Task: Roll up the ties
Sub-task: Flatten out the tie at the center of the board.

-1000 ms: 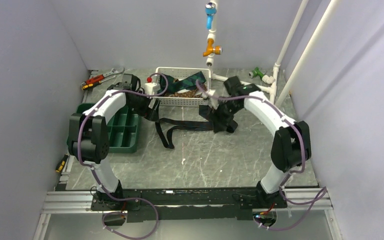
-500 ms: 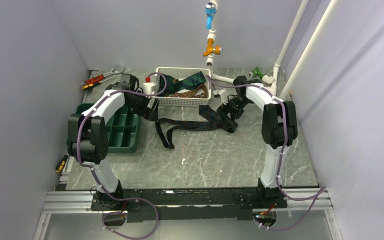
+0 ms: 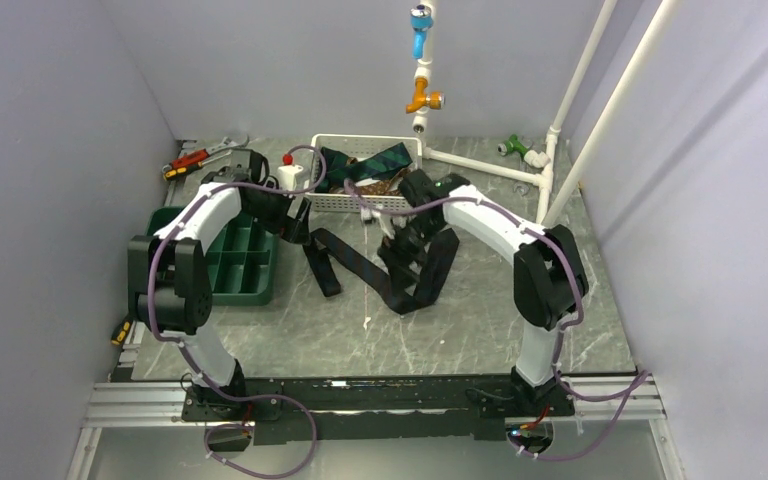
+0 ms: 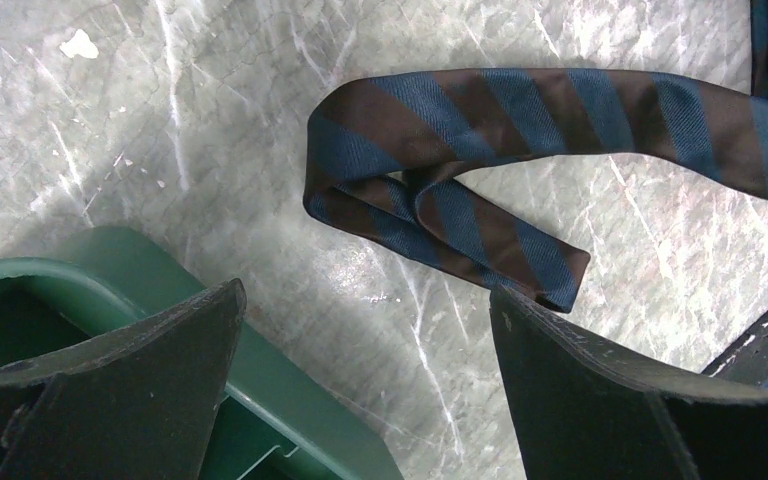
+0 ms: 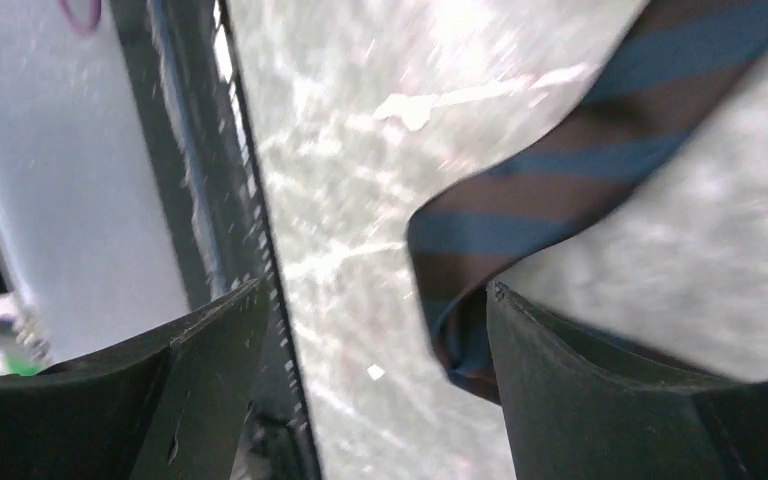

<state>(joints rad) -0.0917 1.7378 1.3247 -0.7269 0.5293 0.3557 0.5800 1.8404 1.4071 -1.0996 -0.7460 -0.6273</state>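
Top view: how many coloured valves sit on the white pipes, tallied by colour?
blue valve: 1
orange valve: 1
green valve: 1
Total: 3

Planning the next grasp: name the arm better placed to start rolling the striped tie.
Probably left. Its open jaws frame the folded narrow end of the blue-and-brown striped fabric tie; the right wrist view is blurred, the tie off to one side.
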